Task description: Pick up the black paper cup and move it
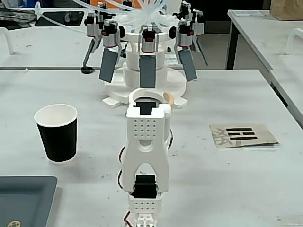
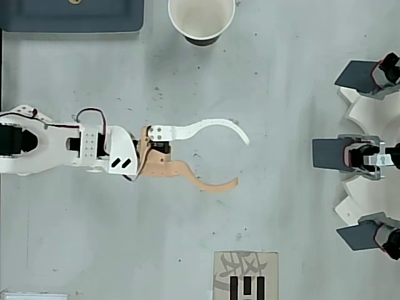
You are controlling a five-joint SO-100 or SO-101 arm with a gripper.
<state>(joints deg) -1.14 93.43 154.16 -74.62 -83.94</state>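
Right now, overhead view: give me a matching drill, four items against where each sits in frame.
Items:
1. cup
2. tool
3. card
4. tray

Places:
A. bottom edge, right of centre
B. top left corner
C. centre, open over bare table
D. top edge, middle

Pairs: 1-D, 2-C, 3-A, 4-B

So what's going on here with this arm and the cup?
A white robot arm reaches out over the table with its gripper open and empty, one curved finger white, the other tan. The black paper cup stands upright and untouched, off to the left of the arm in the fixed view. A printed card lies on the other side.
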